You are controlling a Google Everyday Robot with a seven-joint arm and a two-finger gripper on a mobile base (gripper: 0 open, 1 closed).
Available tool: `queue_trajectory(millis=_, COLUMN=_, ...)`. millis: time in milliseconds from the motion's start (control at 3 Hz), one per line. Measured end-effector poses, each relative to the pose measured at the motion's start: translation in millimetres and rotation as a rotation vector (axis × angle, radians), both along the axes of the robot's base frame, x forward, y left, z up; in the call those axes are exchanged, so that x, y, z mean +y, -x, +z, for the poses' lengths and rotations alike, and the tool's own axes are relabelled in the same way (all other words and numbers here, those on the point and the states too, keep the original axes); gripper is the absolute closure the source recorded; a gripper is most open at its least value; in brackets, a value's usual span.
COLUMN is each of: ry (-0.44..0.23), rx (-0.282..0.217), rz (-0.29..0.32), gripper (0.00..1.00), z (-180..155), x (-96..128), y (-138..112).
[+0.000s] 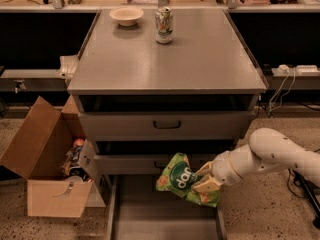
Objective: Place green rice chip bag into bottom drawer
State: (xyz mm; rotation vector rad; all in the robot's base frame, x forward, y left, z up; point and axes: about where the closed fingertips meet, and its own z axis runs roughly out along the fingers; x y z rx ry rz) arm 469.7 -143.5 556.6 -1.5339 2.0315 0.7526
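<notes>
My two-finger gripper clamps the crinkly bright-green rice chip bag at its 3 o'clock edge, hanging it over the open grey metal bottom drawer for release.

Arm was white and spanned in from the right edge, lower right of the frame. Its rounded link was highest, near the edge. The forearm sloped down-left to a segmented wrist. Gripper sat low, right of centre, pointing left. It was clamped on the right side of the green rice chip bag. One pale finger lay across the bag's front. The other was probably behind it; couldn't confirm.
</notes>
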Motion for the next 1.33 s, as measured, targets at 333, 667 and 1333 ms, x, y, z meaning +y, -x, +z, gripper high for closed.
queue_trajectory(millis=333, ry=0.000, rx=0.000, rz=0.000, gripper=1.00, z=0, x=0, y=0)
queue_trajectory(millis=667, ry=-0.006, rx=0.003, rz=-0.008, gripper=1.00, z=-27, x=-2, y=-3)
queue_trajectory(millis=1333, ry=-0.042, rx=0.002, rz=-0.039, gripper=1.00, z=-126, x=-16, y=-27)
